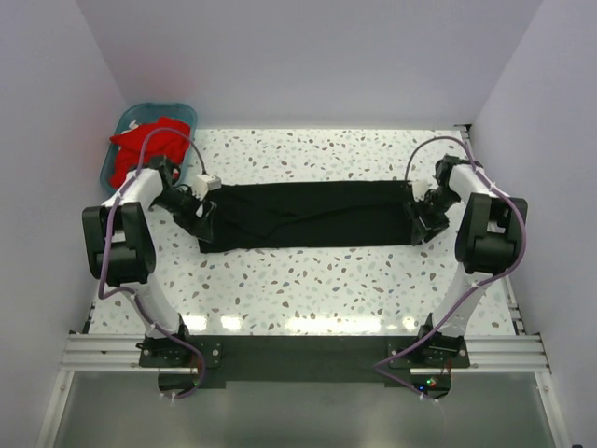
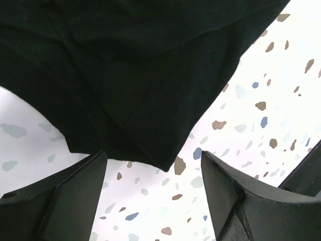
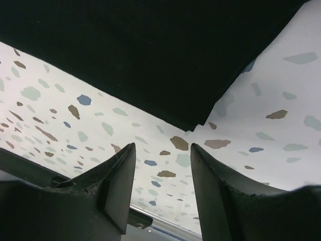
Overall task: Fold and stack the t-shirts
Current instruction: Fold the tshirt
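The black t-shirt lies flat across the worktop, seemingly ready for another fold, left fingers and right fingers spread empty at either end.

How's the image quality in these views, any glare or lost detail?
Top external: glare washes out the table near its front edge; the black t-shirt shows faint creases. Left wrist: table overexposed at upper right. Right wrist: shirt reads solid black, no folds.

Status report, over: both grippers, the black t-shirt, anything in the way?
Left gripper open, empty. Right gripper open, empty. Black t-shirt flat, folded into strip between them. Nothing blocking.
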Available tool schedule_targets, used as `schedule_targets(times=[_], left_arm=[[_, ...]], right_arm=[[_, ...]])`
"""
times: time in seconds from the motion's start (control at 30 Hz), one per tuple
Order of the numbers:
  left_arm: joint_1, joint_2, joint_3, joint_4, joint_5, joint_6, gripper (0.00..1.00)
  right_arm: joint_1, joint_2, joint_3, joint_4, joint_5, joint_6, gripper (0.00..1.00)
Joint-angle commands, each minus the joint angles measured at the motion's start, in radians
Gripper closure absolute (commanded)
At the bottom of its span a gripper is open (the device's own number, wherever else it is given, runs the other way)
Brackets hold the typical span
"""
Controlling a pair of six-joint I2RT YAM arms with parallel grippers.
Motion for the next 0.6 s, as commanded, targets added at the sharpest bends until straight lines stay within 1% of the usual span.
schedule_targets(times=[0.0, 0.13, 0.3, 0.37, 0.43, 0.57], left_arm=[[0.014, -0.011, -0.022, 0.049, -0.024, -0.036, 0.19], [0.015, -0.018, -0.062, 0.044, -0.021, -0.022, 0.20], [0.017, -0.014, -0.097, 0.040, -0.001, -0.011, 0.30], [0.017, -0.005, -0.102, 0.035, -0.003, -0.007, 0.37], [0.017, 0.003, -0.103, 0.035, -0.003, -0.008, 0.41], [0.018, 0.015, -0.100, 0.035, -0.007, -0.004, 0.43]], right_arm=[[0.000, -0.005, -0.015, 0.055, -0.027, 0.071, 0.48], [0.000, 0.006, -0.043, 0.090, -0.011, 0.089, 0.49], [0.002, 0.022, -0.069, 0.107, 0.002, 0.097, 0.52], [0.000, 0.026, -0.070, 0.115, 0.012, 0.097, 0.53], [0.000, 0.031, -0.072, 0.119, 0.018, 0.097, 0.55], [-0.001, 0.035, -0.064, 0.129, 0.025, 0.105, 0.56]])
